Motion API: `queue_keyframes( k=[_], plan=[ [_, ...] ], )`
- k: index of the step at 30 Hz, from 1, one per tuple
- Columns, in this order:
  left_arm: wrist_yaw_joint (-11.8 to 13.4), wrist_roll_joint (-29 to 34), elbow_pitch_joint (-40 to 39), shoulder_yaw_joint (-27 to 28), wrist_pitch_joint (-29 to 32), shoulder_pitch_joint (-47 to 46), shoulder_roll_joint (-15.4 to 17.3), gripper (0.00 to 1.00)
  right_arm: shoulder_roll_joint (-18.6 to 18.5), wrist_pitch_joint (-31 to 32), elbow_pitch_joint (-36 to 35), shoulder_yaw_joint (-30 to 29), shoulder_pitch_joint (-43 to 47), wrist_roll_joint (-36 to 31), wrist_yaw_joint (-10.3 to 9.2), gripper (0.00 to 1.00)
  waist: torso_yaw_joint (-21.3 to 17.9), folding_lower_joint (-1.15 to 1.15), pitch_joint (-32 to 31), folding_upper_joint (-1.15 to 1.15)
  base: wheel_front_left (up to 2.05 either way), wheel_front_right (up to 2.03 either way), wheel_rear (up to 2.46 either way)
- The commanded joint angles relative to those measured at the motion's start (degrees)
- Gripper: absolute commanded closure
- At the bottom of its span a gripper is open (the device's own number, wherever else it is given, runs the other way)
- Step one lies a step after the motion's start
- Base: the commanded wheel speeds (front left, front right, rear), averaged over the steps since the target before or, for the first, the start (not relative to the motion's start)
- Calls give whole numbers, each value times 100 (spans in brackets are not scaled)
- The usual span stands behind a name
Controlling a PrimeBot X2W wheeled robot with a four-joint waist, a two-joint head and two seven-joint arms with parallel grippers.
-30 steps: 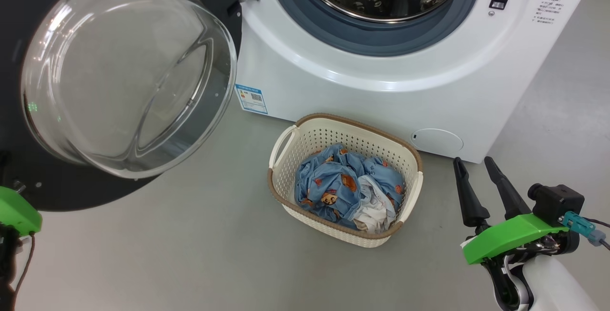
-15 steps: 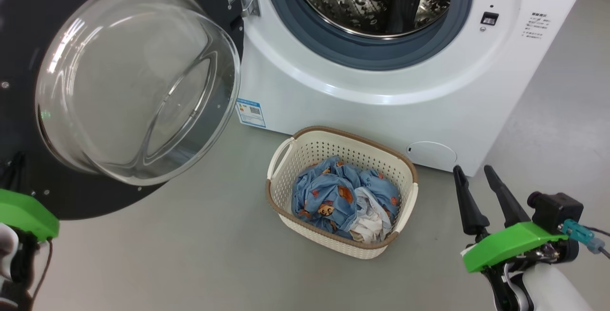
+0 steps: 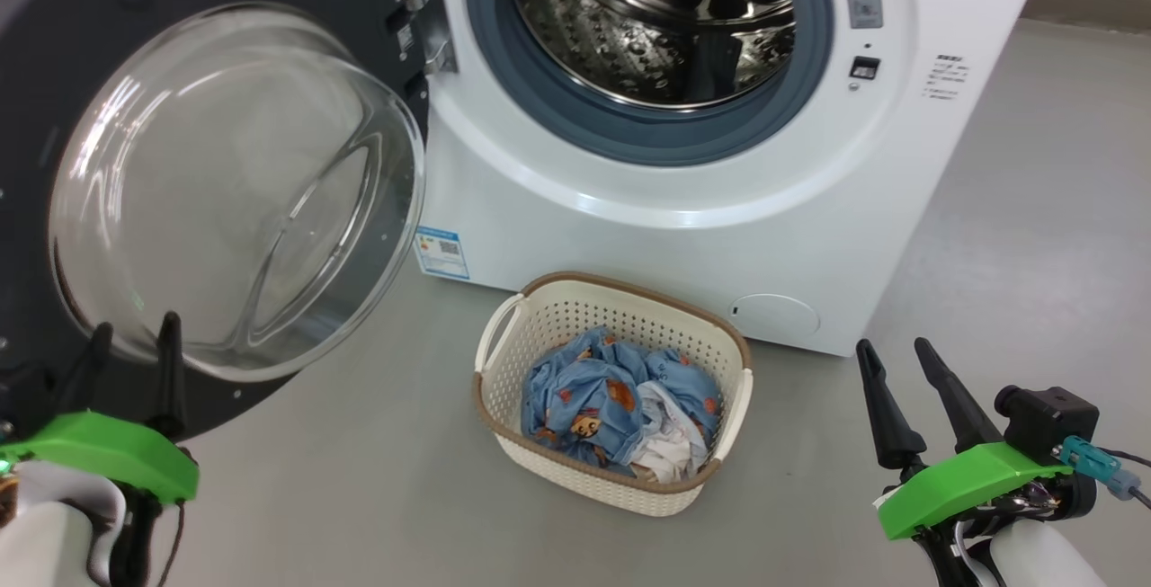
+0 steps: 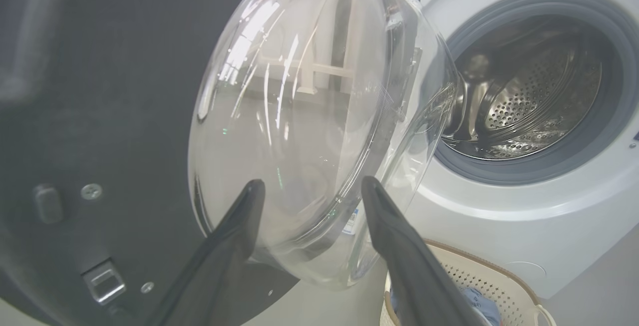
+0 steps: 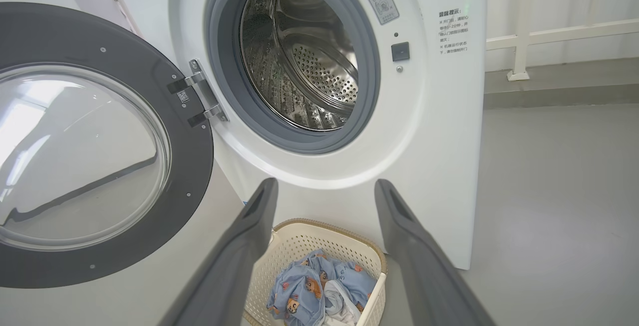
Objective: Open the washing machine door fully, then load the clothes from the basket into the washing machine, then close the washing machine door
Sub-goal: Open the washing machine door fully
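Black fingers of the left gripper (image 3: 135,326) stand spread and empty before the door (image 3: 225,182). The door is swung wide on its hinge (image 3: 423,7), its glass bowl bulging outward. A blue sticker (image 3: 441,253), its print too small to read, marks the white washing machine (image 3: 557,227). Below the open drum (image 3: 647,21), the basket (image 3: 620,286) on the floor (image 3: 360,479) holds bear-print clothes (image 3: 611,398). The right gripper (image 3: 892,346) is spread and empty.

Illegible print (image 5: 453,31) on washing machine (image 5: 439,131)

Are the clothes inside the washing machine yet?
No, the clothes lie bunched in the basket on the floor before the washing machine.
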Motion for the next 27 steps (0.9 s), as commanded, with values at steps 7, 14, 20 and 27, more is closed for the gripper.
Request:
queue_keyframes(
  k=[7, 14, 20, 27],
  plan=[
    [297, -68, -1071, 218, -75, 585, 146, 0, -139, -69, -183, 276, 19, 69, 26, 0, -461, 0, -251, 0, 0, 0, 0],
    [673, -112, -2160, 246, -27, 1280, 46, 0, -239, -69, -231, 396, 22, 87, 26, 0, -905, 0, -323, 0, 0, 0, 0],
    [926, -142, -2882, 255, 21, 1784, -14, 0, -332, -69, -246, 471, -10, 95, 26, 0, -1282, 0, -361, 0, 0, 0, 0],
    [1154, -156, -3452, 293, -1, 2216, -82, 0, -440, -69, -294, 520, -59, 76, 26, 0, -1656, 0, -416, 0, 0, 0, 0]
  ],
)
